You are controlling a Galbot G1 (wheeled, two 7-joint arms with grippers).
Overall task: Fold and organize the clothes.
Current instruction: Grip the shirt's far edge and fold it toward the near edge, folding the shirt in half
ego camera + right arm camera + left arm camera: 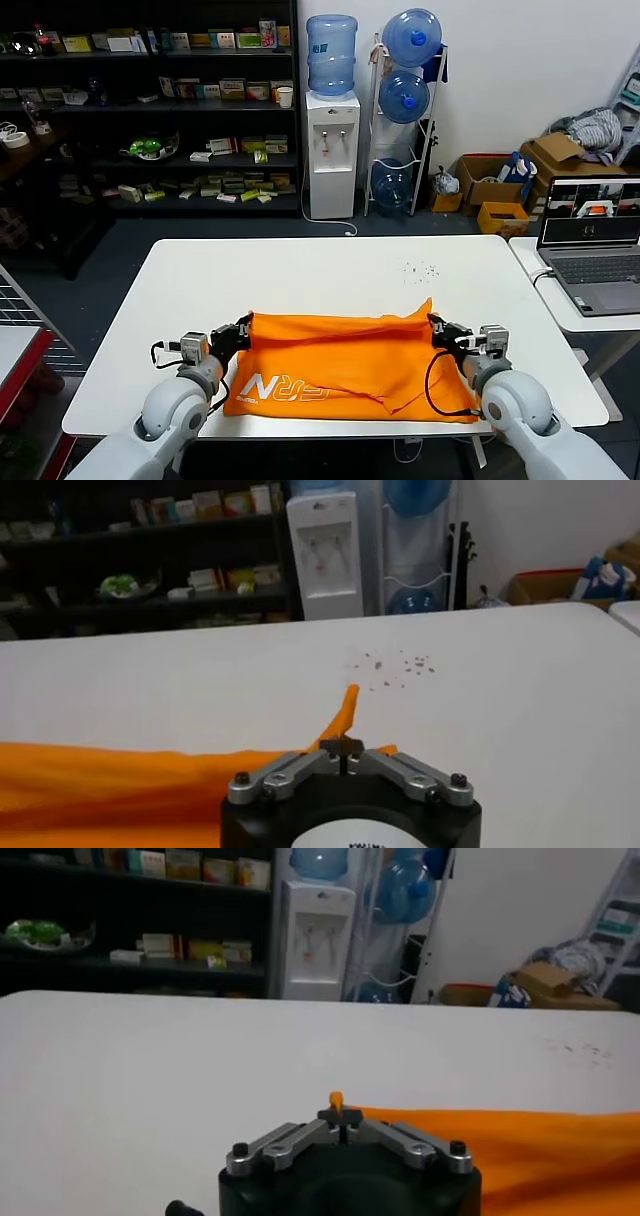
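Both grippers (243,327) (436,325) pinch orange T-shirt (340,365) edge on table (300,270).

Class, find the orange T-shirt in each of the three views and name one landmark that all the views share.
Head view: orange T-shirt on the table's near edge, between both grippers.
Left wrist view: lower right corner.
Right wrist view: lower left, one tip sticking up.
Shared landmark: white water dispenser.

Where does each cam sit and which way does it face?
Head: on the robot's head, looking forward and down at the white table; both arms pinch the orange T-shirt.
Left wrist: behind the left end effector, facing across the table toward the water dispenser.
Right wrist: behind the right end effector, facing the same way.
Shared: shirt, table and dispenser.
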